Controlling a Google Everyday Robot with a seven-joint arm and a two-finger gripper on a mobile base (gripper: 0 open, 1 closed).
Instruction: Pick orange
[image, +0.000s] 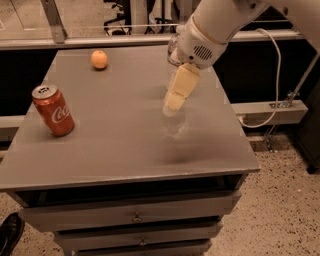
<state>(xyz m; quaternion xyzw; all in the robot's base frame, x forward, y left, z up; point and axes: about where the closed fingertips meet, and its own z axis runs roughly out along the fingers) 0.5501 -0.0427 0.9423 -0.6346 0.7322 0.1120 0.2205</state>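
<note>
The orange (99, 59) is a small round fruit lying at the far left of the grey table top (115, 145). My gripper (174, 104) hangs from the white arm over the middle right of the table, pointing down and to the left. It is well to the right of the orange and nearer the camera, apart from it, and holds nothing that I can see.
A red Coca-Cola can (53, 110) stands near the left edge. A clear water bottle (172, 49) stands at the far right, mostly hidden behind the arm. Drawers (135, 216) sit under the table. A white cable (276, 95) hangs at the right.
</note>
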